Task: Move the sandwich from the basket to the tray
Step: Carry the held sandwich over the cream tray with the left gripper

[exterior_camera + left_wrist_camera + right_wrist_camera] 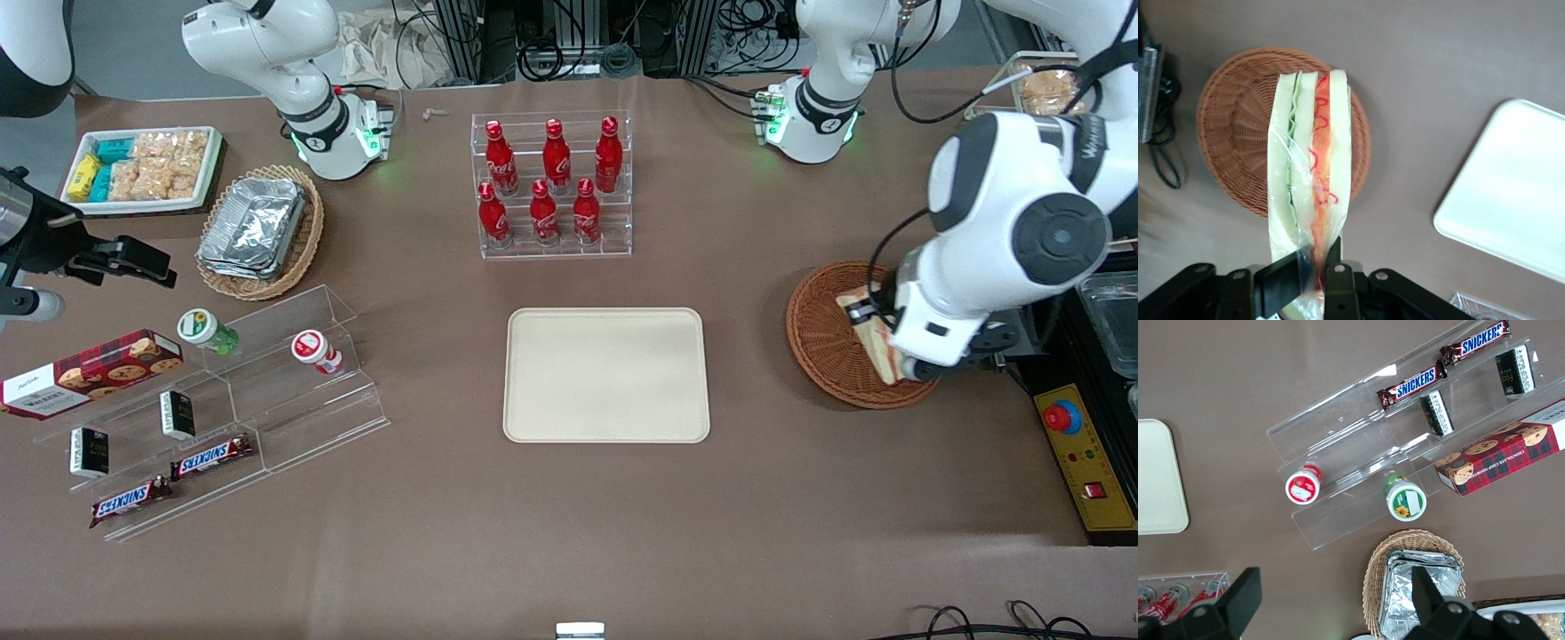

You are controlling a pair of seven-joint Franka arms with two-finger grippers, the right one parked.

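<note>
My left gripper (pixel 867 313) is shut on the sandwich (pixel 880 351), a wrapped wedge of pale bread with a red and green filling stripe. It holds the sandwich over the round reddish-brown wicker basket (pixel 822 342) at the working arm's end of the table. In the left wrist view the fingers (pixel 1335 257) pinch the wrapped end of the sandwich (pixel 1315 153), which hangs above the basket (pixel 1231 133). The cream-beige tray (pixel 606 374) lies flat at the table's middle, apart from the basket; a corner of it shows in the left wrist view (pixel 1511 193).
A clear rack of red bottles (pixel 551 182) stands farther from the front camera than the tray. A tan basket with foil trays (pixel 258 229), a white snack tray (pixel 142 167) and a clear stepped shelf (pixel 222 409) lie toward the parked arm's end. A control box with a red button (pixel 1080 453) is beside the basket.
</note>
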